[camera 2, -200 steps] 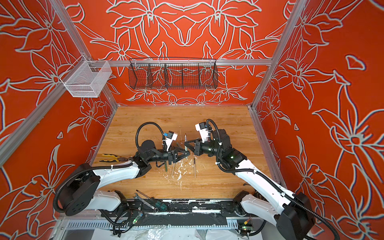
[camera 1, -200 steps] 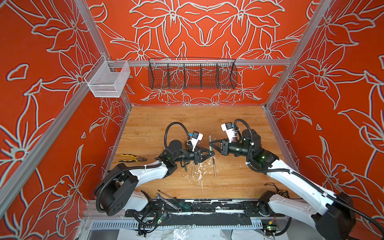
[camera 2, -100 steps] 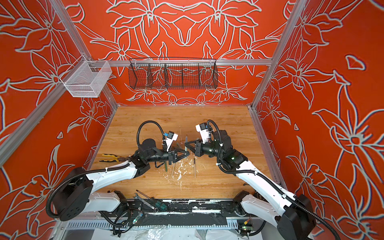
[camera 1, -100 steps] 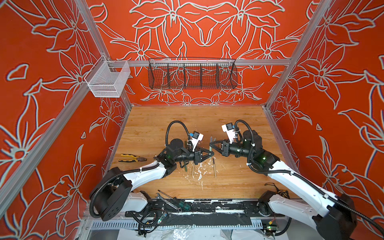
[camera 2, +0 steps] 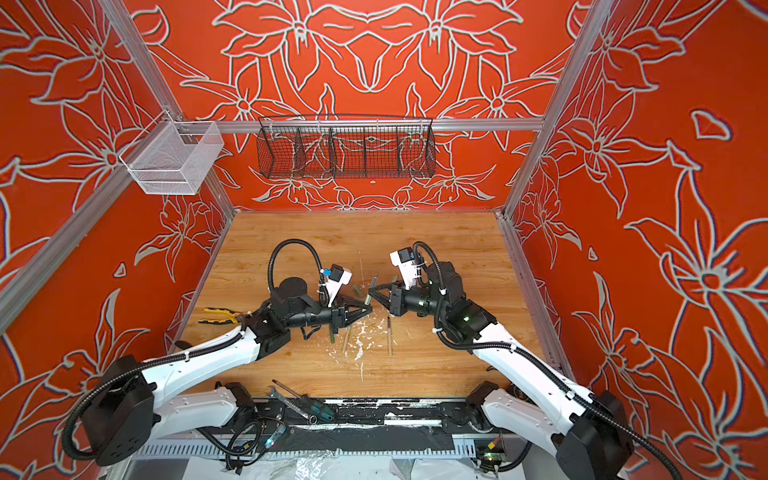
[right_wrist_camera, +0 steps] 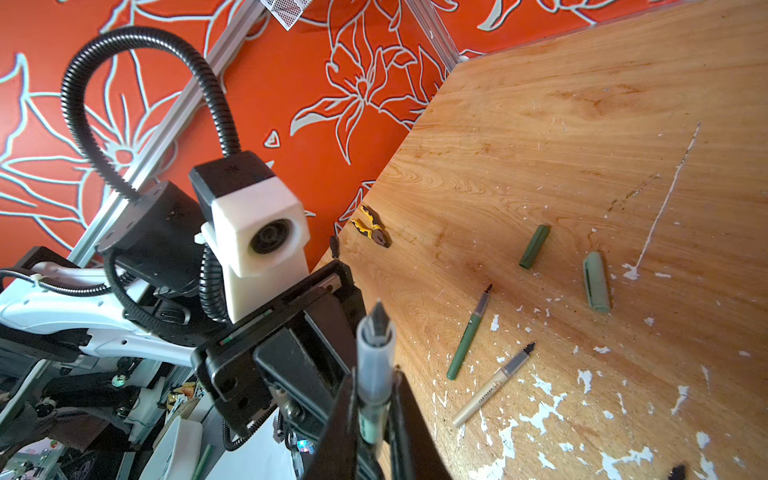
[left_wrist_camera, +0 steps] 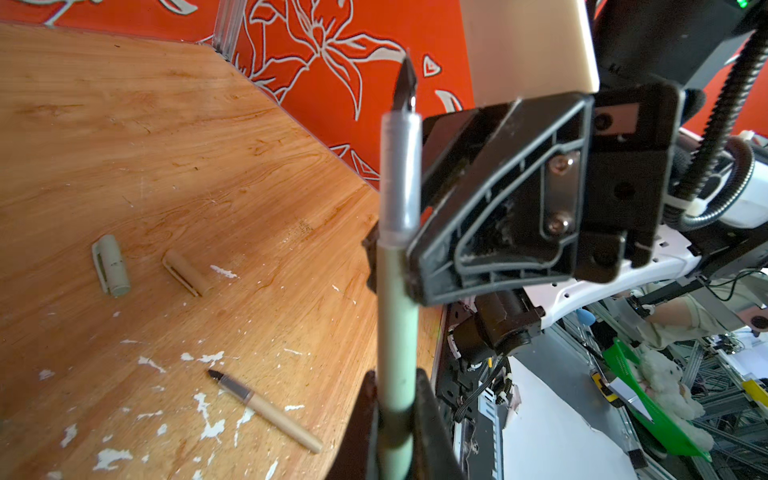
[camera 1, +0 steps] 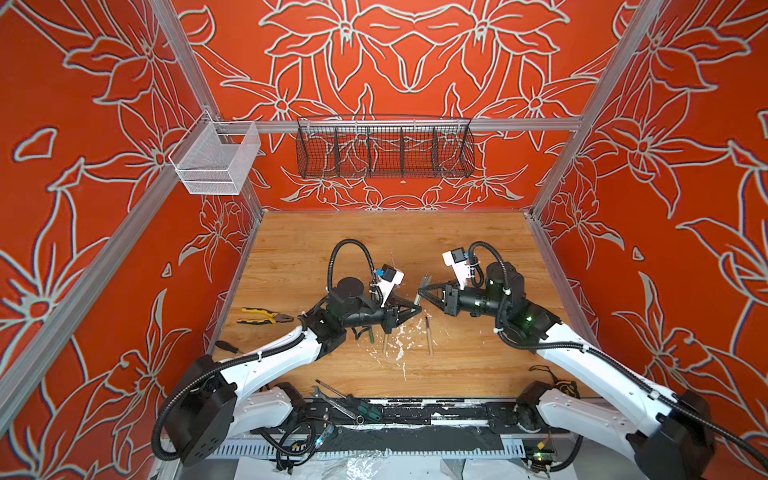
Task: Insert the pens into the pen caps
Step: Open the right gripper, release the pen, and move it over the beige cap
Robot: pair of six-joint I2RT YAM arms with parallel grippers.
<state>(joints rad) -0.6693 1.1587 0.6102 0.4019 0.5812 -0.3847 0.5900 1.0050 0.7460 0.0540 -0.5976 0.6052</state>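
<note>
Above the far edge of the white fleck patch (camera 1: 398, 341) on the table (camera 1: 332, 245), both hands meet at one pale green pen (left_wrist_camera: 394, 324).

Left hand (left_wrist_camera: 395, 401): fully closed on the lower barrel of that pen, with its fingers (left_wrist_camera: 434, 440) pressed to either side.

Right hand (right_wrist_camera: 374, 386): jaws stand close on either side of the same pen, higher up, where the barrel joins the clear grip section. Whether they press on it cannot be told.

Held pen: clear of the table and uncapped, its dark tip pointing away from the left hand.

Left arm's side of the patch: dark green pen (right_wrist_camera: 468, 334) and left-side beige pen (right_wrist_camera: 492, 386) lie flat, near each other and not touching. Both are uncapped.

Right arm's side of the patch: right-side beige pen (left_wrist_camera: 266, 409) lies flat, alone and uncapped.

Beyond the patch toward the back wall, left arm's side: dark green cap (right_wrist_camera: 534, 246) and left-side pale green cap (right_wrist_camera: 596, 282) lie apart from each other.

Beyond the patch, right arm's side: right-side pale green cap (left_wrist_camera: 110, 266) and beige cap (left_wrist_camera: 187, 272) lie near each other, not touching.

No cap sits on a pen.

Well away from the patch, by the left wall: yellow-black pliers (camera 1: 266, 318) lie on the table.
</note>
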